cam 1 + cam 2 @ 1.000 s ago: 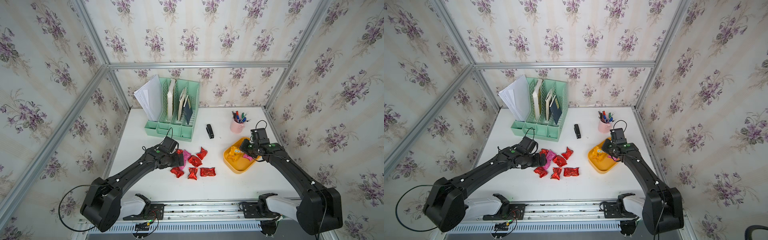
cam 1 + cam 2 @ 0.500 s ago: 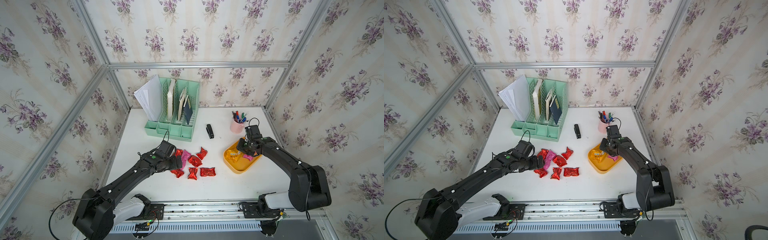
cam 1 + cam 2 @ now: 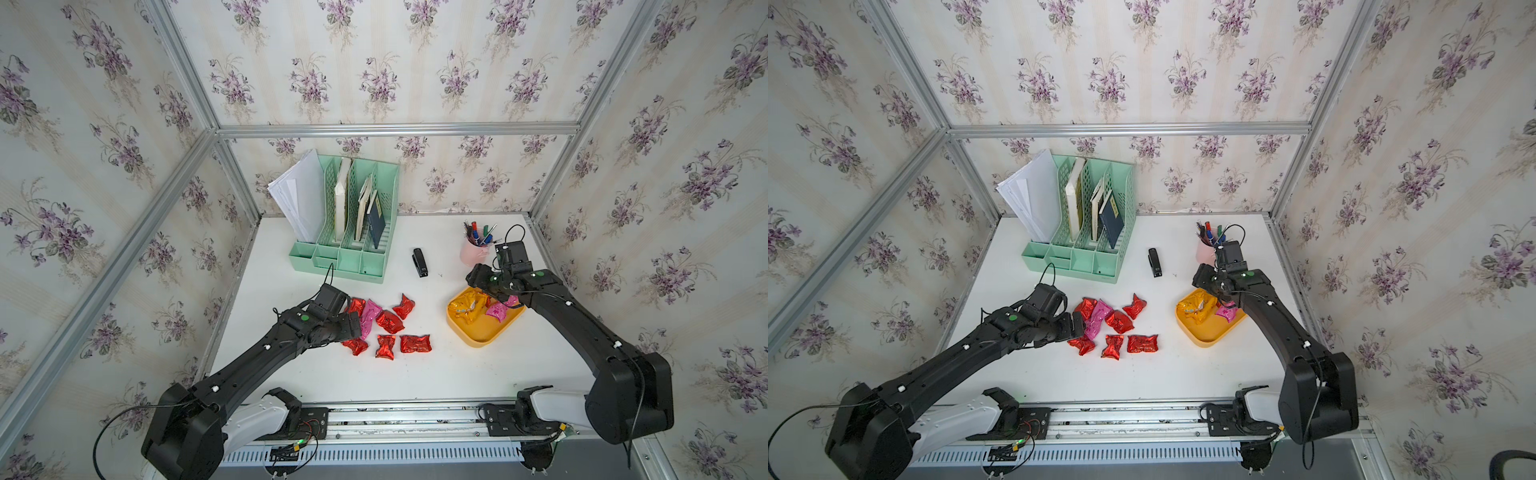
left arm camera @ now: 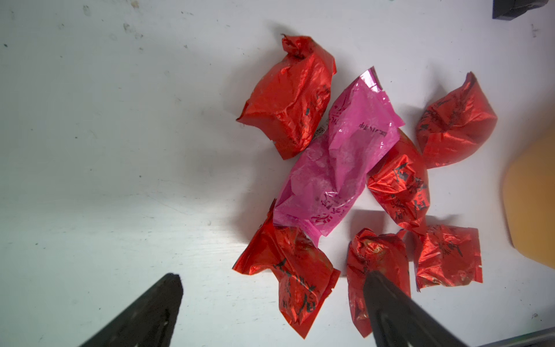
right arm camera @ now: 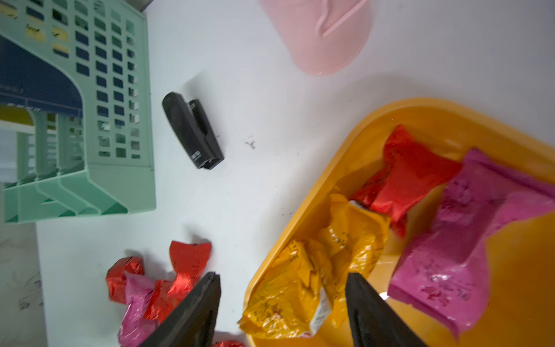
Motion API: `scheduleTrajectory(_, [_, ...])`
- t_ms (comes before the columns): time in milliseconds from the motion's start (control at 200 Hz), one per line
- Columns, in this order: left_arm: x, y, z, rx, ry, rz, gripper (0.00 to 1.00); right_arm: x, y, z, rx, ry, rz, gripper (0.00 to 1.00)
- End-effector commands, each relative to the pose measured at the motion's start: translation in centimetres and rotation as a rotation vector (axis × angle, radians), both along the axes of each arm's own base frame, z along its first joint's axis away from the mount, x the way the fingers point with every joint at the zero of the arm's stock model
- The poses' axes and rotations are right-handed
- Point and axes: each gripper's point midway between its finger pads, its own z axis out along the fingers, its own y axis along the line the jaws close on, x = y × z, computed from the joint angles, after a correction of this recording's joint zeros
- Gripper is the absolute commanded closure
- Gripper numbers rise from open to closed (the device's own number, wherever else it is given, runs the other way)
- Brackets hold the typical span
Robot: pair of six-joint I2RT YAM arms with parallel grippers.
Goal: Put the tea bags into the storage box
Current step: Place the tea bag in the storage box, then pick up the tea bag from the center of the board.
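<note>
Left wrist view: my left gripper (image 4: 273, 275), jaws apart, flanks a red tea bag (image 4: 295, 279) (probably light, slippery foil); I'd pinch its plump middle.

The left gripper (image 3: 354, 326) is hovering beside loose tea bags (image 3: 414, 343) while the right gripper (image 3: 478, 279) is hanging over the storage box (image 3: 478, 340).

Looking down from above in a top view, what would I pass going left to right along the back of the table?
Mint-green file organizer → black stapler → pink pen cup.
</note>
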Motion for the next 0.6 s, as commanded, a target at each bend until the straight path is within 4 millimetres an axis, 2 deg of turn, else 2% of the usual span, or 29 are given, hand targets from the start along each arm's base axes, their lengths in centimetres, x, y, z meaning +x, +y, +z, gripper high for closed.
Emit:
scheduleTrajectory(0, [0.5, 0.1, 0.1, 0.012, -0.018, 0.007, 0.01, -1.1, 3.7, 0.4, 0.124, 0.007, 0.022, 0.28])
scheduleTrajectory(155, [0.5, 0.0, 0.1, 0.020, -0.018, -0.016, 0.01, -3.1, 9.1, -1.1, 0.180, 0.034, 0.076, 0.28])
scheduleTrajectory(195, [0.5, 0.0, 0.1, 0.022, -0.016, -0.025, 0.01, -4.1, 11.2, -1.6, 0.183, 0.045, 0.120, 0.27])
scheduleTrajectory(305, [0.1, 0.0, 0.1, 0.026, -0.006, -0.048, 0.01, -4.8, 14.3, -3.1, 0.178, 0.081, 0.155, 0.26])
scheduleTrajectory(430, [-0.6, 0.4, 0.0, 0.033, 0.000, -0.060, 0.01, -4.6, 16.4, -4.8, 0.158, 0.130, 0.151, 0.23])
scheduleTrajectory(595, [-1.8, 1.1, 0.0, 0.029, -0.003, -0.048, 0.01, -3.6, 17.3, -6.5, 0.171, 0.172, 0.086, 0.20])
